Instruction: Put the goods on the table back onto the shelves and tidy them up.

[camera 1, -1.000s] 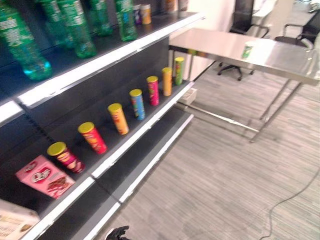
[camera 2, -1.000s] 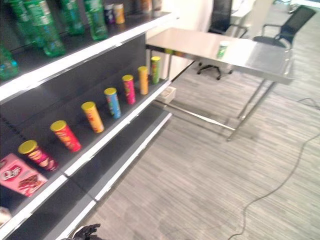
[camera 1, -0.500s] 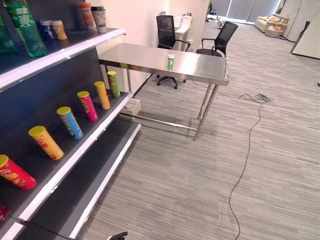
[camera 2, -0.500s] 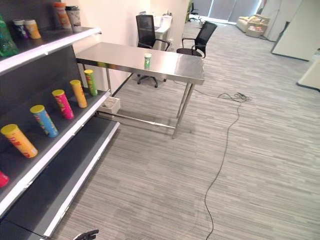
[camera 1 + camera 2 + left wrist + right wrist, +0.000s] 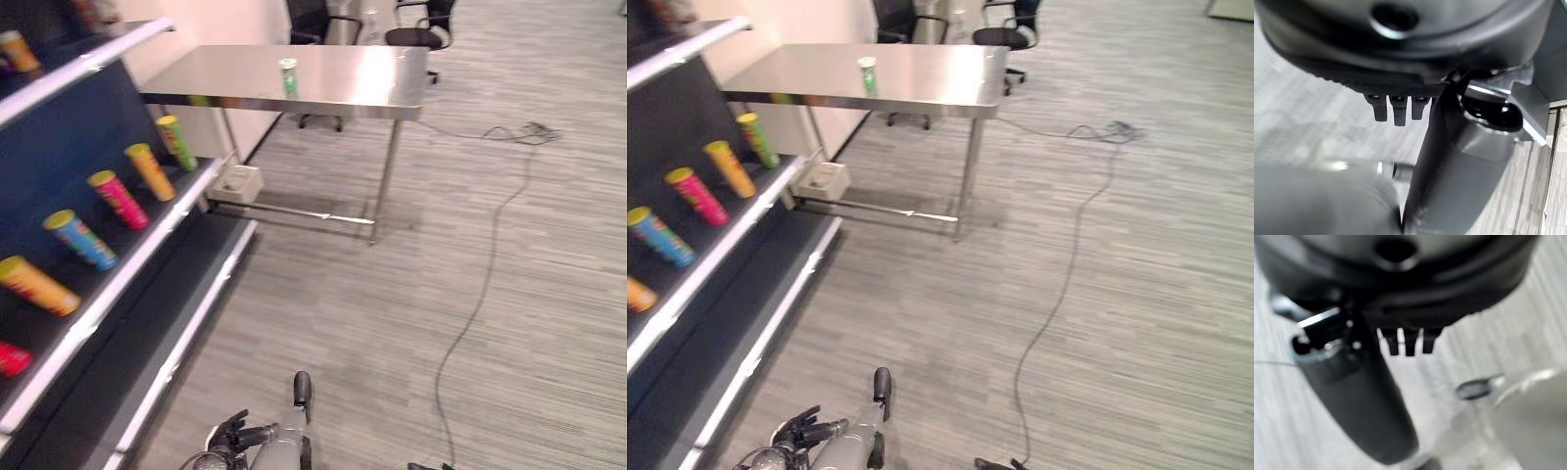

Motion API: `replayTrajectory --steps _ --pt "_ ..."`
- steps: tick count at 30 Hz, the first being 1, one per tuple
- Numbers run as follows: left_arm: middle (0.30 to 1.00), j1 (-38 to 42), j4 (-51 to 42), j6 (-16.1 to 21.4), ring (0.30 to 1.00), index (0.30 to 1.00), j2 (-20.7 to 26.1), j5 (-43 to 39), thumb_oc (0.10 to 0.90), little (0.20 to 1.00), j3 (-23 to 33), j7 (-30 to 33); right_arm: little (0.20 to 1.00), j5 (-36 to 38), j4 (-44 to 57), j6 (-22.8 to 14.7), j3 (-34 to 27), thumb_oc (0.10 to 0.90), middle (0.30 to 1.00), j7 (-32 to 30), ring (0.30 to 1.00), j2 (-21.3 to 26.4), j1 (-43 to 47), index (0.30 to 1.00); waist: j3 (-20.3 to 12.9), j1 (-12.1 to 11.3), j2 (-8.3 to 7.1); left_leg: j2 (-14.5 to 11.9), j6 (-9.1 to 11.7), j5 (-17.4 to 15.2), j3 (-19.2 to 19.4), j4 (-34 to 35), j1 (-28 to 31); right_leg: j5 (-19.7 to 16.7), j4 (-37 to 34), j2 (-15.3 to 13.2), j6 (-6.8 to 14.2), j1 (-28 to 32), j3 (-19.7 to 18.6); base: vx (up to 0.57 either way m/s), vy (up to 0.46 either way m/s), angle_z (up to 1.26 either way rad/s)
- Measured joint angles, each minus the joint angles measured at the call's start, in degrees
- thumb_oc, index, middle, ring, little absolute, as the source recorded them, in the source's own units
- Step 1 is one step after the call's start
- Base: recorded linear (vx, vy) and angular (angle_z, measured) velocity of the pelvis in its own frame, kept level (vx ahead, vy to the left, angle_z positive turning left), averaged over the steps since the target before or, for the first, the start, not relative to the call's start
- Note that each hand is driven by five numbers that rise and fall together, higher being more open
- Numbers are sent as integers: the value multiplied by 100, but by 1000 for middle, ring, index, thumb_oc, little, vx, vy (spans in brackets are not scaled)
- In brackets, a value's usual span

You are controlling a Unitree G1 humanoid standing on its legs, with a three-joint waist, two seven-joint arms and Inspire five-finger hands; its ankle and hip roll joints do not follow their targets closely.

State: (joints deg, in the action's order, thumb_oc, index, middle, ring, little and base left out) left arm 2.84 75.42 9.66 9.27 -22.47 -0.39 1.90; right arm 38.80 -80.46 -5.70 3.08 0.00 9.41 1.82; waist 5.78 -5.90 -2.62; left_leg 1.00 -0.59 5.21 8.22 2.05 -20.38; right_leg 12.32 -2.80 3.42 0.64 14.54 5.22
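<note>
A small green can (image 5: 287, 76) stands upright on the steel table (image 5: 353, 83) at the far end of the room, beyond the shelves. My left hand (image 5: 235, 436) hangs low at the view's bottom edge, far from the table, with its fingers (image 5: 1396, 105) relaxed and nothing in them. In the right wrist view my right hand's fingers (image 5: 1408, 342) and thumb (image 5: 1361, 396) also hang loose over bare floor and hold nothing. The shelf unit (image 5: 147, 255) runs along my left.
Several tall snack tubes lean in a row on the middle shelf, among them a green one (image 5: 176, 142), an orange one (image 5: 149, 171) and a pink one (image 5: 116, 199). A white box (image 5: 235, 183) lies on the floor under the table. Office chairs (image 5: 313, 15) stand behind it.
The camera has swung away from the shelves and tipped down, so more floor and my left hand now show. The green can stays put on the table.
</note>
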Motion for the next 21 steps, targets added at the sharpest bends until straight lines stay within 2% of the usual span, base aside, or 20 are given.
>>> replayTrajectory --steps 1,2,3,4,5,6,7,8,10,11,12,13,14,15,16,17,18,19,20,21 --pt "900 -2 169 -18 900 900 60 0 800 900 164 2 900 -9 -36 14 3 800 900 27 900 -84 -127 900 -142 -6 -209 217 -185 53 131 -232 85 53 -4 -93 98 163 -93 467 154 -61" --pt "900 -77 295 -47 900 900 57 4 800 900 159 44 900 -10 -84 17 2 800 900 31 900 -96 -268 900 -219 21 -188 257 -422 28 211 -338 228 51 178 -38 93 243 -93 407 156 -59" --pt "900 -224 322 -103 900 900 32 -2 800 900 93 44 900 -10 -86 -2 41 800 900 27 900 -93 -420 900 -363 72 -64 191 -786 587 32 -137 450 88 437 110 208 284 -98 399 156 -41" --pt "900 -247 336 -151 900 900 161 8 800 900 51 31 900 -23 14 33 39 800 900 52 900 -184 -564 900 -396 131 -313 250 -751 617 142 -143 640 119 760 -43 261 233 -96 375 188 -56" --pt "900 -400 299 -151 900 900 266 21 800 900 -97 110 900 -45 3 72 26 800 900 102 900 -239 -670 900 -465 117 -417 243 -916 551 173 119 997 139 1782 -161 519 -119 -34 233 128 -48" --pt "900 -358 301 -186 900 900 345 49 800 900 -239 141 900 -48 77 84 29 800 900 117 900 -197 -708 900 -499 175 -463 237 -926 352 168 189 1223 153 2306 -258 637 -292 106 357 217 -50" --pt "900 -359 233 -240 900 900 385 112 800 900 -459 143 900 -51 88 86 -7 800 900 108 900 -128 -722 900 -477 193 -403 243 -886 224 184 201 1385 48 3051 -477 812 -598 281 213 171 -15" --pt "900 -295 207 -239 900 900 364 194 800 900 -578 135 900 -48 114 69 -31 800 900 93 900 -79 -740 900 -492 219 -394 275 -845 190 134 221 1510 69 3486 -668 835 -806 323 468 331 2" --pt "900 62 195 -254 900 900 249 317 800 900 -695 152 900 -112 372 109 -89 800 900 60 900 105 -768 900 -387 256 -167 284 -924 -237 2 177 1865 -186 4645 -1159 964 -1458 582 449 261 16" --pt "900 78 142 -250 900 900 181 367 800 900 -837 178 900 -148 533 70 -125 800 900 37 900 158 -738 900 -321 379 -21 256 -850 -221 -142 243 2166 -152 5254 -1399 797 -1701 873 253 62 27" --pt "900 84 107 -248 900 900 96 464 800 900 -841 162 900 -152 721 36 -116 800 900 31 900 212 -785 900 -340 467 185 153 -830 -312 -176 270 2359 -126 5418 -1374 754 -1974 838 204 -6 38" --pt "900 76 62 -213 900 900 68 469 800 900 -878 157 900 -153 751 -14 -101 800 900 43 900 233 -755 900 -345 529 252 131 -813 -318 -161 271 2463 -94 5437 -1383 746 -2187 854 315 -33 29" --pt "900 120 -51 -111 900 900 -9 466 800 900 -917 162 900 -174 919 -99 -50 800 900 85 900 325 -692 900 -343 574 365 9 -890 -600 -256 259 2669 -14 4958 -1321 733 -2829 860 444 -132 20" --pt "900 141 -106 -108 900 900 -1 466 800 900 -910 169 900 -200 934 -106 -9 800 900 92 900 333 -567 900 -310 600 413 -42 -801 -652 -279 278 2790 -25 4438 -1273 667 -3112 839 463 -182 23" --pt "900 119 -9 -101 900 900 -43 503 800 900 -882 168 900 -198 932 -115 -14 800 900 132 900 316 -468 900 -231 689 390 -187 -646 -865 -419 284 2907 -126 3236 -959 605 -3389 658 454 -194 33" --pt "900 176 169 -88 900 900 -49 573 800 900 -794 166 900 -192 889 -128 7 800 900 135 900 284 -405 900 -220 729 388 -314 -507 -1012 -519 278 2934 -424 1910 -751 616 -3398 375 417 -178 60" --pt "900 224 396 -128 900 900 -36 581 800 900 -769 168 900 -193 815 -128 10 800 900 119 900 261 -382 900 -234 828 364 -392 -336 -1116 -621 286 3012 -636 758 -687 763 -3297 98 300 -119 86" --pt "900 213 509 -146 900 900 9 583 800 900 -766 174 900 -196 678 -78 9 800 900 116 900 221 -408 900 -191 844 168 -402 -215 -1199 -760 342 3198 -762 268 -760 897 -3322 -135 258 -116 104" --pt "900 190 568 -148 900 900 21 661 800 900 -813 182 900 -197 444 -59 4 800 900 116 900 154 -465 900 -188 852 -92 -407 -71 -1314 -983 330 3302 -792 226 -872 1012 -3346 -518 286 -133 154" --pt "900 160 517 -193 900 900 96 700 800 900 -880 236 900 -196 191 60 -30 800 900 68 900 34 -662 900 -82 835 -156 -649 144 -1433 -1283 317 3515 -1270 707 -774 1032 -3335 -551 390 -181 146"
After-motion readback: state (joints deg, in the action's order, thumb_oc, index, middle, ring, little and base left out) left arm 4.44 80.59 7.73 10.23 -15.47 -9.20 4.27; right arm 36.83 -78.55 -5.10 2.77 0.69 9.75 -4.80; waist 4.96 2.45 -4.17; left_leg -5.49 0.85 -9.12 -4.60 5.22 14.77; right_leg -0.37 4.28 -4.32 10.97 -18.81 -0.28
